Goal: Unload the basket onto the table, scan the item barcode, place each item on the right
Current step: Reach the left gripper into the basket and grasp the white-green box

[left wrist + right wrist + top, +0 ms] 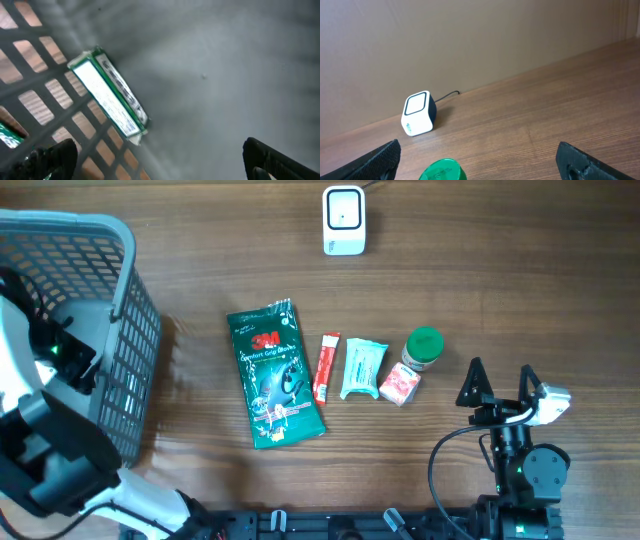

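Grey basket floor, green-white box ahead of left hand

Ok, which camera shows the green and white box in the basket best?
Left wrist: the box lies inside the basket, fully visible. Overhead, the basket's side wall partly hides it; the right wrist faces away from it.

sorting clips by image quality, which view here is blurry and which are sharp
Left wrist: smeared throughout, the green-edged box and basket both soft. Overhead: crisp, evenly lit, 3M glove packet logo legible. Right wrist: scanner sharp, green cap cropped at the bottom edge.
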You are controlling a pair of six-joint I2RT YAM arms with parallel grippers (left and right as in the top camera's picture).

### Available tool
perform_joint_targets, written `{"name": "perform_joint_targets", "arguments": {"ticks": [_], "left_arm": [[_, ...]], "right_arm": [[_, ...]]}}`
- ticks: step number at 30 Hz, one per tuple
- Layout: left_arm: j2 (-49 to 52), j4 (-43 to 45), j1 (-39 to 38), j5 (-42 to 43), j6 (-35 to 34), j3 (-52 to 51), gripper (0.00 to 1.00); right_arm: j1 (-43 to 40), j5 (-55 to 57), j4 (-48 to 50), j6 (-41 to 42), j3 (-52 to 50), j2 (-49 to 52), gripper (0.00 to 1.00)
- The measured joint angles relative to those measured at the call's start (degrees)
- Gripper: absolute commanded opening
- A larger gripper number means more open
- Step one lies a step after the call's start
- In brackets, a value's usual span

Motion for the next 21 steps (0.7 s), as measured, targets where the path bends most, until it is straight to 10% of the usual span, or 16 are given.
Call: {"name": "perform_joint_targets", "arguments": {"ticks": [21], "left_arm": [[4.0, 11.6, -2.2, -0.7, -0.2, -15.8, 0.89]], "right_arm": [[0.0, 0.0, 0.0, 0.0, 0.0, 0.0, 1.0]]}}
